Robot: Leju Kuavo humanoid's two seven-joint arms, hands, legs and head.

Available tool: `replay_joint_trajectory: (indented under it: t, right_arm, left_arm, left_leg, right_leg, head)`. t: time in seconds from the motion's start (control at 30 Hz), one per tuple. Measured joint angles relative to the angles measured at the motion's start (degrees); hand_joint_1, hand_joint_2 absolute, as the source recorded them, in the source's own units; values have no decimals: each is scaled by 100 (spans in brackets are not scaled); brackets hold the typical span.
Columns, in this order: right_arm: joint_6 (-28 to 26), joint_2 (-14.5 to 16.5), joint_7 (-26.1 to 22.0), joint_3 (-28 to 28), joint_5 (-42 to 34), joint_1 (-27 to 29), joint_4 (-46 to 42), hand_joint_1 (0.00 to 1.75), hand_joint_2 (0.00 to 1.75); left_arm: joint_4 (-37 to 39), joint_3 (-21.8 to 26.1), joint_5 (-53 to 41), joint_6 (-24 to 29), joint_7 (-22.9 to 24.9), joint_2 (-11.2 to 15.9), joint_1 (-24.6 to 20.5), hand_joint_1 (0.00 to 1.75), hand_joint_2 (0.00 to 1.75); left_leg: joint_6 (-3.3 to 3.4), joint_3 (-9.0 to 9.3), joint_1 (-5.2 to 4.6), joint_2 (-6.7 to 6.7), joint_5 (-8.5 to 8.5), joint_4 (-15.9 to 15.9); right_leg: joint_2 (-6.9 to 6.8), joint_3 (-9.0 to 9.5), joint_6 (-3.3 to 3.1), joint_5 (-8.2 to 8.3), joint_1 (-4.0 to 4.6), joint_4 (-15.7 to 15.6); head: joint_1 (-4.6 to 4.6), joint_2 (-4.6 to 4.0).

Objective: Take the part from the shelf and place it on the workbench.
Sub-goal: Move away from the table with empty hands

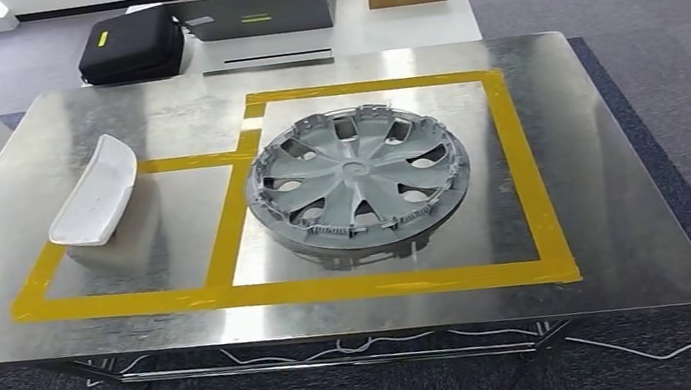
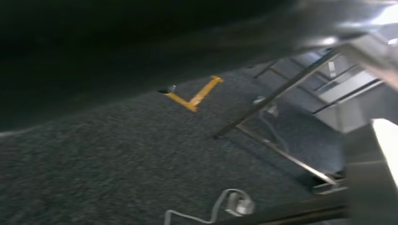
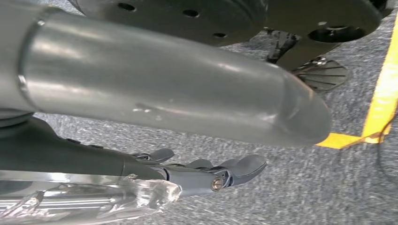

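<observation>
Since the hubcap point(image 1: 358, 184) lies flat on the surface point(image 1: 620, 240) inside the larger taped box, with a white part point(image 1: 95, 193) in the smaller one, placement is judged done. The right hand point(image 3: 206, 171) hangs over carpet, fingers extended, nothing held. The left hand's state cannot be told.

Grey wheel cover point(image 1: 360, 183) lies flat inside workbench's point(image 1: 621, 249) larger taped square

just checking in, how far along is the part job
Looks done or nearly: the grey wheel cover lies flat inside the big yellow-taped square on the metal workbench, and the white part sits in the smaller square. The right hand hangs over the carpet, holding nothing.
</observation>
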Motion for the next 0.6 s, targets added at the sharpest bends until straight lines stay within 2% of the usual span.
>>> replay_joint_trajectory:
  t: [0.03, 0.07, 0.1, 0.17, 0.2, 0.23, 0.27, 0.33, 0.37, 0.4, 0.43, 0.47, 0.5, 0.53, 0.57, 0.6]
  right_arm:
    - [1, 10, 0, -12, 10, -2, 1, 0, 0]
    - [2, 20, 0, -25, 20, -4, 1, 0, 0]
    - [2, 28, -1, -37, 29, -7, 2, 0, 0]
    - [0, 45, 0, -58, 34, -4, 4, 0, 0]
    - [-2, 50, 1, -64, 34, -1, 5, 0, 0]
    - [-3, 55, 1, -69, 34, 3, 6, 0, 0]
    - [-5, 56, 2, -77, 34, 6, 7, 0, 0]
    - [-4, 56, 2, -91, 36, 3, 7, 0, 0]
    - [-4, 56, 2, -96, 36, 2, 7, 0, 0]
    - [-5, 55, 2, -99, 36, 1, 7, 0, 0]
    - [-5, 55, 2, -101, 36, 3, 7, 0, 0]
    - [-6, 55, 2, -102, 36, 3, 7, 0, 0]
    - [-7, 55, 2, -103, 36, 0, 7, 0, 0]
    - [-7, 55, 1, -104, 37, -6, 7, 0, 0]
    - [-7, 55, -1, -104, 37, -16, 7, 0, 0]
    - [-7, 55, -3, -104, 37, -23, 7, 0, 0]
  left_arm:
    - [136, 56, -41, -5, 0, 16, -33, 0, 0]
    - [252, 102, -63, -7, -1, 34, -59, 0, 0]
    - [359, 143, -76, -6, -2, 51, -81, 0, 0]
    - [534, 206, -79, -3, -4, 78, -110, 0, 0]
    - [602, 231, -79, -2, -4, 87, -126, 0, 0]
    - [655, 247, -79, -2, -4, 93, -138, 0, 0]
    - [697, 257, -79, -2, -4, 96, -148, 0, 0]
    - [771, 276, -79, -2, -4, 103, -157, 0, 0]
    - [805, 284, -79, -3, -4, 105, -157, 0, 0]
    - [838, 292, -79, -3, -4, 107, -158, 0, 0]
    - [868, 303, -79, -3, -4, 109, -160, 0, 0]
    - [894, 315, -80, -3, -4, 109, -162, 0, 0]
    - [917, 325, -80, -3, -4, 109, -166, 0, 0]
    - [933, 333, -80, -2, -4, 110, -168, 0, 0]
    - [946, 339, -80, -2, -4, 112, -169, 0, 0]
    - [956, 344, -80, -2, -4, 115, -173, 0, 0]
  left_leg:
    - [36, 277, -15, -18, 66, -402]
    - [67, 460, -35, -35, 94, -686]
    - [93, 553, -57, -48, 89, -846]
    - [153, 527, -83, -40, 164, -900]
    - [191, 493, -82, -24, 218, -921]
    - [238, 440, -75, -9, 285, -939]
    - [272, 372, -65, 6, 355, -956]
    - [305, 197, -72, 25, 489, -949]
    - [302, 103, -75, 35, 561, -945]
    - [295, 2, -78, 46, 636, -940]
    - [284, -101, -79, 54, 709, -935]
    - [269, -197, -78, 58, 779, -930]
    - [248, -280, -79, 60, 849, -917]
    - [224, -345, -86, 59, 905, -898]
    - [197, -386, -95, 61, 956, -877]
    - [168, -406, -101, 63, 1007, -858]
  right_leg:
    - [4, -40, 19, 39, 11, 11]
    - [6, -61, 44, 78, 13, 15]
    - [7, -73, 74, 118, 9, 19]
    - [12, -91, 144, 190, -10, 15]
    - [14, -121, 175, 155, -22, 44]
    - [13, -180, 206, 17, -28, 142]
    - [10, -264, 230, -220, -34, 347]
    - [5, -471, 277, -809, -48, 1055]
    - [4, -530, 293, -979, -54, 1407]
    - [3, -525, 305, -1007, -57, 1635]
    - [0, -420, 310, -898, -59, 1661]
    - [-4, -219, 309, -726, -60, 1485]
    - [-16, 101, 304, -585, -62, 1106]
    - [-29, 498, 296, -543, -61, 609]
    - [-38, 834, 272, -586, -58, 148]
    - [-45, 1067, 242, -658, -51, -190]
  head:
    - [4, 0]
    - [7, 0]
    - [-3, 0]
    - [-22, 0]
    - [-31, 0]
    - [-21, 0]
    - [-11, 0]
    - [7, 0]
    - [6, 0]
    - [5, 0]
    - [6, 0]
    - [5, 0]
    - [6, 0]
    - [9, 0]
    - [4, 0]
    - [1, 0]
